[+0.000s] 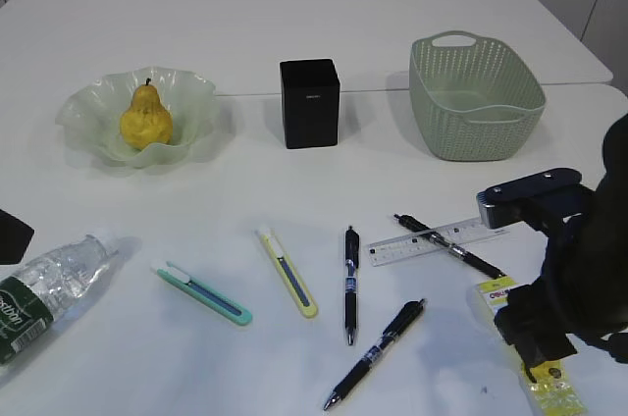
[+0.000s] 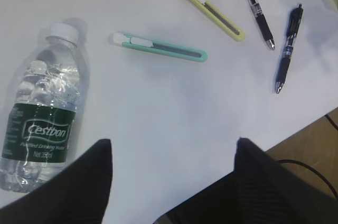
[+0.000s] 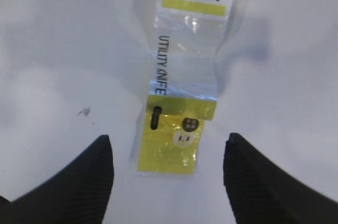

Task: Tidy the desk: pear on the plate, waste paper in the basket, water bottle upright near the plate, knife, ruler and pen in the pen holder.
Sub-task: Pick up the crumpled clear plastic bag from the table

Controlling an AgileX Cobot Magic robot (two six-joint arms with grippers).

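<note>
1. Step in hand: waste paper [image 3: 177, 94] pickup; wrapper flat on the desk [image 3: 58, 65], directly between and ahead of the right gripper [image 3: 168, 182], jaws spread, empty.
2. Next: lower, pinch; likely thin, slippery.
3. Left gripper [image 2: 171, 179]: agape, idle; water bottle [image 2: 43, 110] lying just ahead-left.

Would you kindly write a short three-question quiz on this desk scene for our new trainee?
1. True or false: the pear already lies on the plate.
2. How does the water bottle rest? A upright, B on its side, C in the basket.
3. Fill in: the right gripper hovers open over the yellow and clear ____.

Key: 1 true. 2 B. 3 waste paper, a utility-knife wrapper lying flat on the desk.
</note>
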